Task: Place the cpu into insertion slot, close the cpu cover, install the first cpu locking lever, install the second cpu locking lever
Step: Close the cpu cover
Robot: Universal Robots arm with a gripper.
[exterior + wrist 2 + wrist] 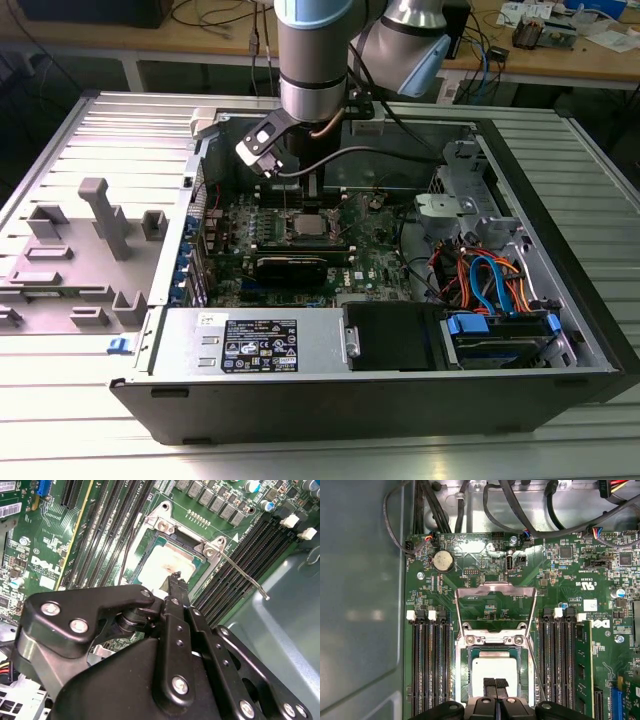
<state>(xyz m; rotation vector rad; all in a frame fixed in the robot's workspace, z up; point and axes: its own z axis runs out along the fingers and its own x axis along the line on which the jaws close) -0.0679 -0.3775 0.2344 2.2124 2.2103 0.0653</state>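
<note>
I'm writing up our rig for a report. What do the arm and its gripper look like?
The arm is made of silver-grey cylindrical segments with pale blue joint caps; a black cable trails from its wrist. The gripper is matte black, built of angular linkage plates fastened with shiny silver screws, ending in narrow black fingers.

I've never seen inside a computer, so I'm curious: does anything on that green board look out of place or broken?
Nothing looks broken or spilled. The cover is flipped back off the cpu, which lies bare, and a thin lever sticks out free beside it. That looks like unfinished work, not damage.
</note>
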